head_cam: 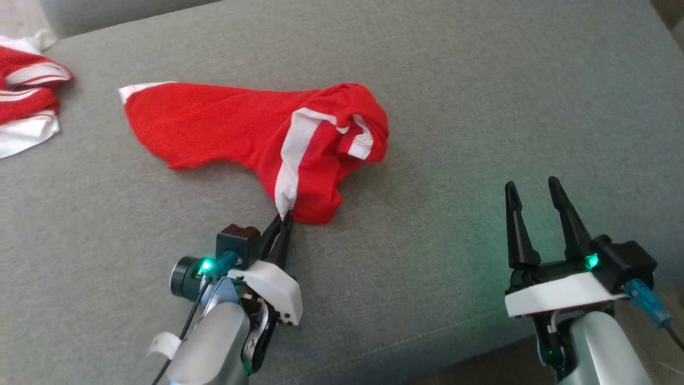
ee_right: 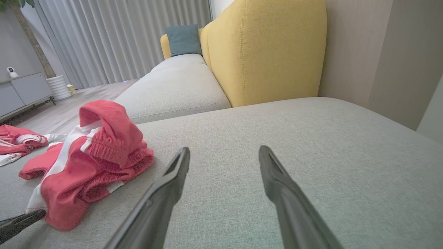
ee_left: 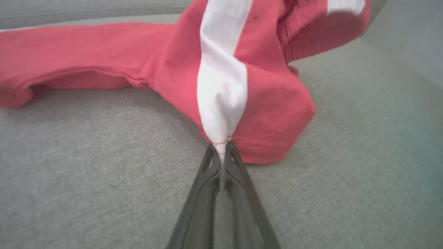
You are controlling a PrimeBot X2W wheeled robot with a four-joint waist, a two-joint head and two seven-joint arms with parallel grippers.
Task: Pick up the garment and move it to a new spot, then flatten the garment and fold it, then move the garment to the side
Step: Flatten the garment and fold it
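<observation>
L gripper [head_cam: 285, 215] pinched shut on garment [head_cam: 224, 125] hem at stripe [head_cam: 291, 155]; the rest lies crumpled just ahead of it on sofa [head_cam: 481, 107]. R gripper [head_cam: 532, 183] wide open, empty, well to its right. Pinch looks thin, so lift slow & high so cloth clears w/o slipping

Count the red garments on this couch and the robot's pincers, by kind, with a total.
Red garments: 2, the shorts in the left pincer, and a crumpled garment far left.
Pincers: 2, left pincer shut, right pincer open.
Total: 4.
</observation>
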